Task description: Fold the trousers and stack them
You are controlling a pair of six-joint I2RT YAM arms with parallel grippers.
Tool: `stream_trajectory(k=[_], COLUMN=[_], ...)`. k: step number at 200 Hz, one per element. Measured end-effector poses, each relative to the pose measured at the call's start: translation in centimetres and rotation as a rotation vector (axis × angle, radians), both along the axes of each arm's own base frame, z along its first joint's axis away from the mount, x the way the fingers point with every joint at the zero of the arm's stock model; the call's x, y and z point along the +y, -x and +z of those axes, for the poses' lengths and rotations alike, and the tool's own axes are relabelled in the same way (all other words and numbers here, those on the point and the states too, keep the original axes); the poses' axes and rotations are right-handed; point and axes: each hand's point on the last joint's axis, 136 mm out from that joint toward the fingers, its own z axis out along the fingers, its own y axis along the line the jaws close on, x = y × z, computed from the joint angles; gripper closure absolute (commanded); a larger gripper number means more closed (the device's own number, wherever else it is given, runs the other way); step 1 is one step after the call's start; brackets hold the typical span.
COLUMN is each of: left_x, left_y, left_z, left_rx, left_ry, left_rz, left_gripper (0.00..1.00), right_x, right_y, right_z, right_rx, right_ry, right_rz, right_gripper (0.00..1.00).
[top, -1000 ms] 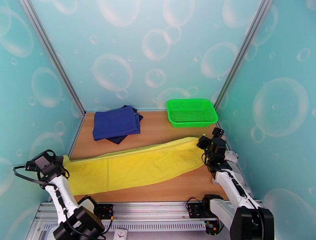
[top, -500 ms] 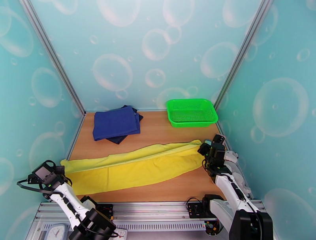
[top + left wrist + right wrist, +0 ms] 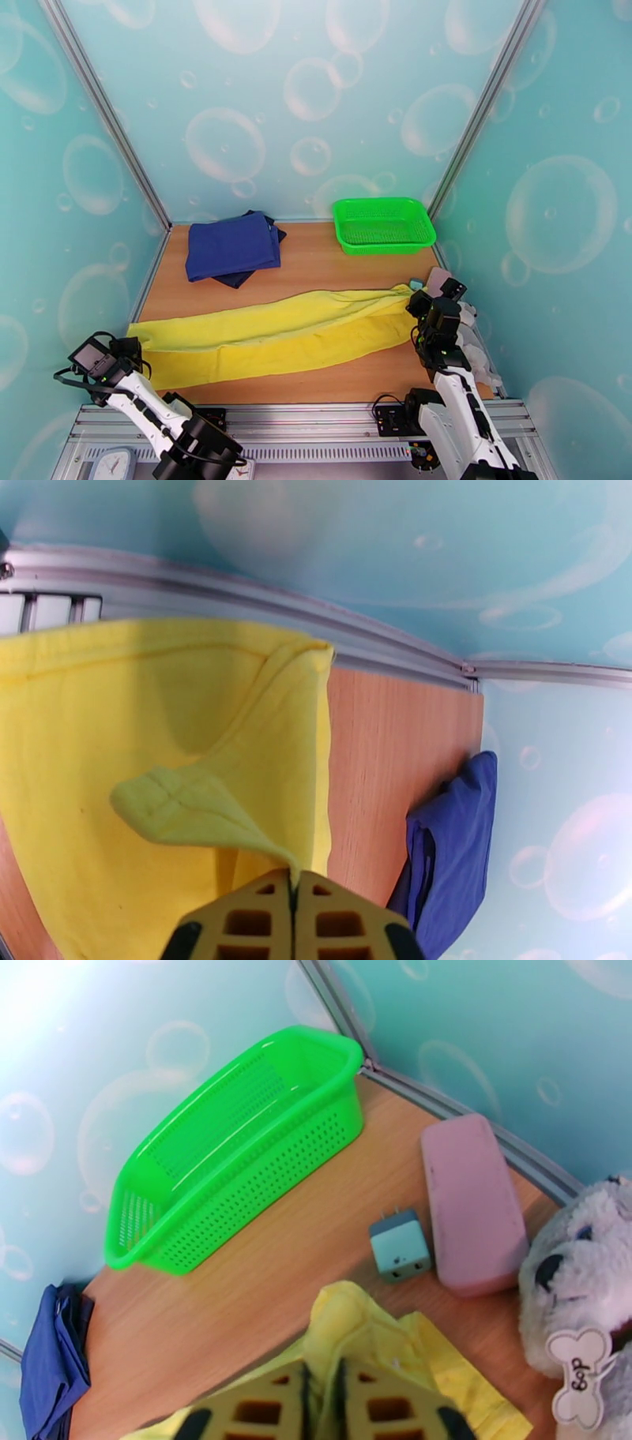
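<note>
At eight o'clock the left claw [image 3: 294,879] pinches a corner of the yellow trousers [image 3: 268,339], which stretch across the tabletop [image 3: 332,268] toward three o'clock. There the right claw [image 3: 322,1374] stands narrowly parted around cloth; whether it grips cannot be told. A slack hold could drop that end, skewing the fold.

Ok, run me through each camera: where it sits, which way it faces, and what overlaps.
Top external: above and behind the arms, looking down at the table, the trousers laid out between left gripper and right gripper; both arms show.
Left wrist: low at the trousers' left end, facing the navy garments; its shut gripper fingers pinch yellow cloth.
Right wrist: at the trousers' right end, facing the green basket, pink case, plug and plush dog; its gripper fingers show.
Shared: both wrist views catch trousers and navy garments.
</note>
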Motion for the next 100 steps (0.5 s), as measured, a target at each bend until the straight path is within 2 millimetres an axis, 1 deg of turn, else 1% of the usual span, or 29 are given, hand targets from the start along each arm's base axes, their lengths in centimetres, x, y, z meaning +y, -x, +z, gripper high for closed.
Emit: stream_trajectory(k=[10, 17, 21, 30, 52, 65, 83, 95, 100], left_x=[-0.3, -0.5, -0.6, -0.8, -0.7, -0.6, -0.3, -0.3, -0.4], left_y=[0.1, 0.2, 0.4, 0.6, 1.3, 1.5, 1.2, 0.6, 0.3], left_z=[0.0, 0.1, 0.1, 0.1, 0.6, 1.0, 1.8, 2.5, 2.8], left_rx=[-0.005, -0.002, 0.001, 0.01, 0.02, 0.015, -0.009, -0.025, -0.03], left_ry=[0.011, 0.014, 0.019, 0.019, -0.002, -0.026, -0.065, -0.102, -0.118], left_rz=[0.0, -0.001, 0.003, 0.007, 0.031, 0.042, 0.036, 0.002, -0.017], left_gripper=[0.8, 0.77, 0.74, 0.67, 0.57, 0.5, 0.45, 0.44, 0.44], right_x=[-0.1, -0.1, -0.1, -0.2, -0.1, 0.3, 1.7, 3.4, 4.4], right_y=[0.1, 0.2, 0.2, 0.4, 0.6, 0.5, 0.0, -0.5, -0.8], right_z=[0.1, 0.0, 0.0, 0.1, 1.2, 1.9, 1.8, 1.2, 0.8], right_rx=[-0.002, 0.0, 0.001, -0.001, -0.043, -0.071, -0.074, -0.052, -0.039], right_ry=[0.0, -0.003, -0.003, -0.003, -0.005, -0.013, -0.036, -0.049, -0.053], right_rz=[-0.006, -0.008, -0.011, -0.015, -0.014, 0.011, 0.075, 0.141, 0.179], right_gripper=[0.75, 0.72, 0.69, 0.67, 0.6, 0.54, 0.48, 0.44, 0.41])
